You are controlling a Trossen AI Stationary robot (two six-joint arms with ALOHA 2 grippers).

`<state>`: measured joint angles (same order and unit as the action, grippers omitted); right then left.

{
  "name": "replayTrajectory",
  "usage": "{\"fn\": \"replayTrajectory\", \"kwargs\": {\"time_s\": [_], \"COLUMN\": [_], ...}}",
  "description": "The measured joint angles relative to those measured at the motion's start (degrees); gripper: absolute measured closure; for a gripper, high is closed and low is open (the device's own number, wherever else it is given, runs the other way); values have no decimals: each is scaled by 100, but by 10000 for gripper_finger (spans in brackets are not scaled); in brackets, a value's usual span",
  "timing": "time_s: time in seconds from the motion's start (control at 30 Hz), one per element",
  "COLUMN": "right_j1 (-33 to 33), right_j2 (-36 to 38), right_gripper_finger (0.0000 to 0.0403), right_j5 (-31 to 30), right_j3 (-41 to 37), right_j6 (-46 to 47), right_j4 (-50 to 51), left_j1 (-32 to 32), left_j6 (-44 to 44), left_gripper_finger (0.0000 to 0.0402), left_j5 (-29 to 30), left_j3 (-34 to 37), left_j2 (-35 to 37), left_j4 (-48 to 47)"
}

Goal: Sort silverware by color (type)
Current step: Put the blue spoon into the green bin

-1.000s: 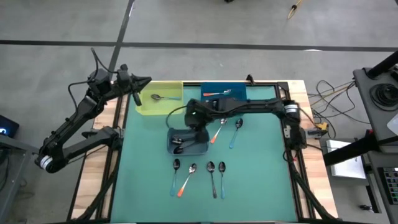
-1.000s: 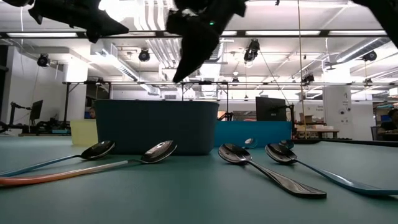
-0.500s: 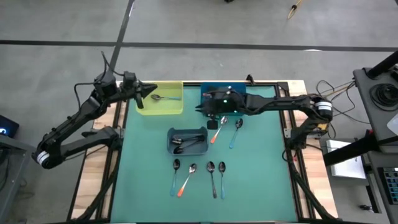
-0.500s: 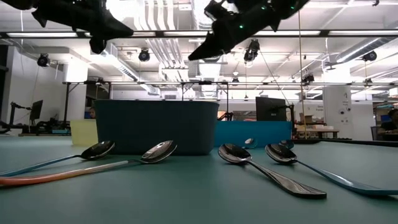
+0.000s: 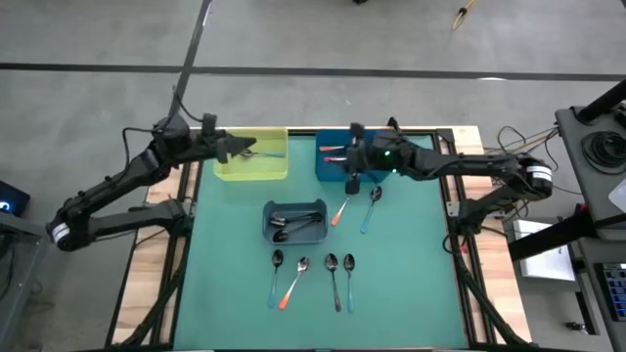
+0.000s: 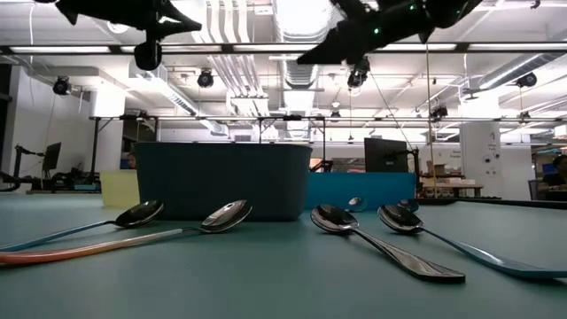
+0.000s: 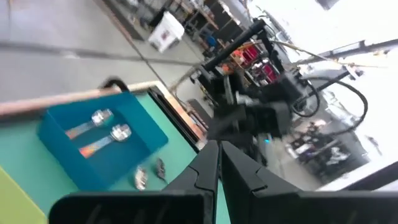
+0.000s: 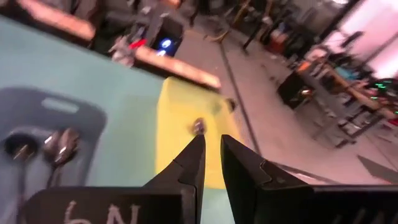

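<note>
A green-topped desk [image 5: 411, 254] on a grey concrete floor [image 5: 293, 39] — six spoons [image 5: 337, 269] lie loose, others sit in yellow [image 5: 252, 168], blue [image 5: 328, 166] and grey bins [image 5: 293, 223]. Left pincer [image 5: 245, 149] hangs closed over yellow; right pincer [image 5: 352, 156], slightly parted and empty, over blue.

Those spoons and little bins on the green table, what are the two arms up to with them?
They are sorting spoons by type into bins. The left gripper hovers shut over the yellow bin, which holds one spoon. The right gripper hangs over the blue bin, holding nothing I can see. Dark spoons lie in the grey bin. Six spoons wait loose on the table.
</note>
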<state>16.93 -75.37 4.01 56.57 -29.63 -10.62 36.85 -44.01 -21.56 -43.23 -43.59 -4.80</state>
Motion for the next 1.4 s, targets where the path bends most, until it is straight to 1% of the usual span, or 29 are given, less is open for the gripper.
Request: {"fn": "replayTrajectory", "kwargs": {"time_s": [0.1, 0.17, 0.3, 0.4, 0.47, 0.53, 0.63, 0.73, 0.83, 0.93, 1.07, 1.1, 1.33, 1.4], "right_j1": [153, 236, 354, 397, 390, 382, 386, 389, 387, 386, 386, 386, 386, 386], "right_j2": [239, 351, 442, 441, 411, 397, 404, 421, 435, 436, 410, 399, 397, 397], "right_gripper_finger": [360, 360, 360, 360, 360, 360, 360, 360, 360, 360, 360, 360, 360, 360], "right_j5": [73, 207, 273, 248, 255, 278, 270, 257, 261, 259, 260, 260, 256, 258], "right_j3": [-90, -220, -354, -354, -356, -360, -360, -360, -360, -360, -360, -360, -360, -360], "right_j6": [186, 141, 164, 261, 263, 269, 337, 357, 355, 388, 497, 520, 663, 738], "right_j4": [5, 23, -127, -163, -160, -158, -169, -165, -172, -169, -171, -167, 124, 159], "left_j1": [-376, -697, -1374, -1982, -2436, -2871, -3469, -3950, -4245, -4406, -4698, -4807, -5625, -5784], "left_j6": [-366, -440, -573, -922, -1259, -1546, -1970, -2304, -2586, -2836, -3280, -3411, -4318, -4530], "left_gripper_finger": [402, 402, 402, 402, 402, 402, 402, 402, 402, 402, 402, 402, 402, 402], "left_j5": [208, 497, 1245, 2010, 2491, 2849, 3141, 3209, 3184, 3004, 2513, 2466, 2450, 2536], "left_j3": [-197, -374, -916, -1366, -1613, -1779, -1891, -1901, -1899, -1899, -1899, -1899, -1894, -1892], "left_j2": [-105, -174, -326, -516, -688, -873, -1178, -1539, -1887, -2177, -2564, -2675, -3465, -3685], "left_j4": [-327, -840, -2462, -3676, -4266, -4546, -4622, -4633, -4735, -4761, -4769, -4766, -4758, -4756]}}
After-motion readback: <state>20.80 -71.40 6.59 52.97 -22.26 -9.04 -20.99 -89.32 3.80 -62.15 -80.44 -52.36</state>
